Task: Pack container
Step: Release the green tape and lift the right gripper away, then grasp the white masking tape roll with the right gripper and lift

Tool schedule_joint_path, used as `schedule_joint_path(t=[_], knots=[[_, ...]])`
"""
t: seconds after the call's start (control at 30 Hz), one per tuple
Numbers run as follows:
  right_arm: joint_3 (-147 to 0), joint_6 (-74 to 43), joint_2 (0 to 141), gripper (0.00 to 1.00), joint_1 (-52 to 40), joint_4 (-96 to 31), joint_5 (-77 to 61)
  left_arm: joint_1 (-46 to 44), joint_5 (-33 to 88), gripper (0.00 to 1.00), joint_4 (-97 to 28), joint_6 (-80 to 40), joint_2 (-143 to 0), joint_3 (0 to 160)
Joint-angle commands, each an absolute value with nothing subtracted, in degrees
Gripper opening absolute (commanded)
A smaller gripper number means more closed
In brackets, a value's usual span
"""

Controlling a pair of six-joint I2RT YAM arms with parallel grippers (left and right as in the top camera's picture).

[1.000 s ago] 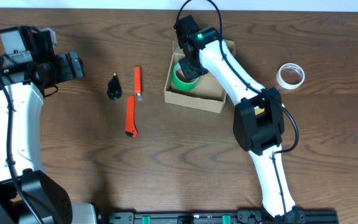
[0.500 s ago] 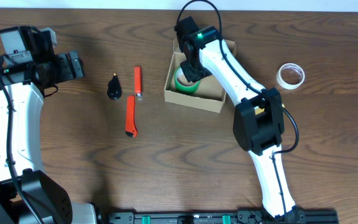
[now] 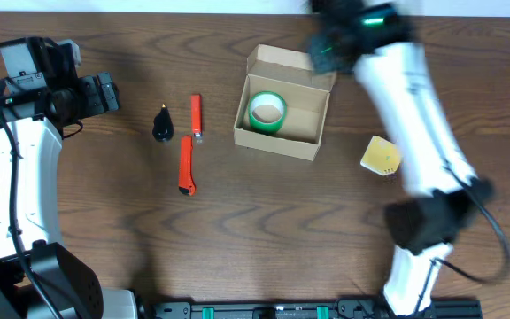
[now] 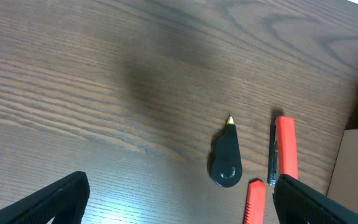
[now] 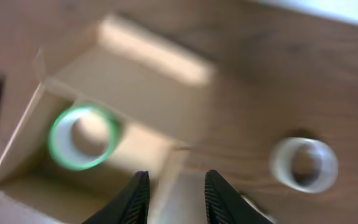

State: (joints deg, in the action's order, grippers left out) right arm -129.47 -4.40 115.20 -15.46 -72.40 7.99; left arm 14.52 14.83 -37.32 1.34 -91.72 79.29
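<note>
Lifting clear of the container (image 3: 277, 146) at the middle of the worktop's (image 3: 237, 248) far edge: my right jaws, now parted and empty, have left the green tape roll (image 3: 266, 112) inside. One item packed; left jaws hang wide open, idle.

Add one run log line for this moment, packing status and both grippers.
container: lid open, green tape roll inside | right gripper: open, empty, apart from roll | left gripper: open, empty | white tape roll: outside container
</note>
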Motion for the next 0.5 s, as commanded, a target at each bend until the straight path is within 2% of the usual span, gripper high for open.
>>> schedule_joint_path(t=[0.0, 0.1, 0.2, 0.47], knots=[[-130.0, -7.8, 112.7, 0.31, -6.3, -72.9, 9.0, 14.6, 14.6, 0.95, -37.5, 1.7, -91.6, 80.5], [-128.9, -13.3, 113.3, 0.32, 1.6, -73.6, 9.0, 14.6, 14.6, 0.95, -37.5, 1.7, -91.6, 80.5], [-125.9, -18.4, 114.5, 0.37, 7.7, -74.8, 9.0, 14.6, 14.6, 0.95, -37.5, 1.7, -91.6, 80.5], [-118.2, -19.7, 121.8, 0.39, 14.7, -72.8, 9.0, 14.6, 14.6, 0.95, -37.5, 1.7, -91.6, 80.5]])
